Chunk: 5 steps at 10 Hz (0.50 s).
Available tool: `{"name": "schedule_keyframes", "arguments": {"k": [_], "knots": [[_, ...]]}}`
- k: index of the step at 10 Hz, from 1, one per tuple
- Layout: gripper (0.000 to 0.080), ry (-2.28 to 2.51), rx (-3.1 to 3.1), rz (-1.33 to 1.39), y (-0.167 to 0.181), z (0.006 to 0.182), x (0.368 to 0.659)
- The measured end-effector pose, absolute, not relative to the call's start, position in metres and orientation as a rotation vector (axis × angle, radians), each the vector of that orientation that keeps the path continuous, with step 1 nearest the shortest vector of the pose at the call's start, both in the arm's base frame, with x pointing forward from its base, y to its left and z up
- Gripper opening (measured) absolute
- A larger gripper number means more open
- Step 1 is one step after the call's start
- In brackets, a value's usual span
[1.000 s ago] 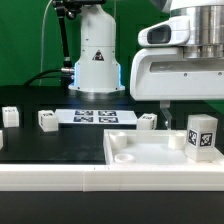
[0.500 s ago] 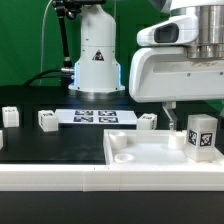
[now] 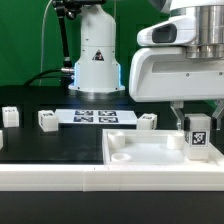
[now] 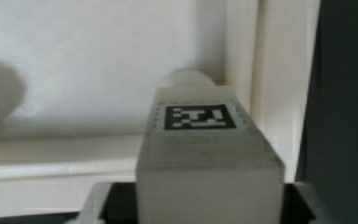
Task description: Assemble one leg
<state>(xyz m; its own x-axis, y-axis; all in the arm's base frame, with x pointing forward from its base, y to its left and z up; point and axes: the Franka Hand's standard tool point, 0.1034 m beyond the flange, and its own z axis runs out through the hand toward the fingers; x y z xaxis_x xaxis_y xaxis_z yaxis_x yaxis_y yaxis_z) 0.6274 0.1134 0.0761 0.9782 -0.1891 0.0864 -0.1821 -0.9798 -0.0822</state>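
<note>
claw [image 3: 198,124] is clamped on the leg [image 3: 198,138], holding it upright in the tray's [image 3: 140,160] corner on the exterior view's right; I'd keep it dead vertical and turn it to screw it into the corner; other legs [image 3: 46,120] sit on the surface [image 3: 30,140]

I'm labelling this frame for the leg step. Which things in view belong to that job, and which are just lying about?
In the job:
the leg
the gripper holding it
the white tray-like piece

Lying about:
the marker board
small white parts on the table
</note>
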Motion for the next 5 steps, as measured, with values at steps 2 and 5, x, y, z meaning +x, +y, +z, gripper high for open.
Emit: {"name": "schedule_keyframes", "arguments": {"k": [2, 5], "knots": [[0.0291, 0.65, -2.962, -0.185, 0.111, 0.0745, 0.6271], [0.0292, 1.204, -2.763, -0.161, 0.1097, 0.0734, 0.6255]]}}
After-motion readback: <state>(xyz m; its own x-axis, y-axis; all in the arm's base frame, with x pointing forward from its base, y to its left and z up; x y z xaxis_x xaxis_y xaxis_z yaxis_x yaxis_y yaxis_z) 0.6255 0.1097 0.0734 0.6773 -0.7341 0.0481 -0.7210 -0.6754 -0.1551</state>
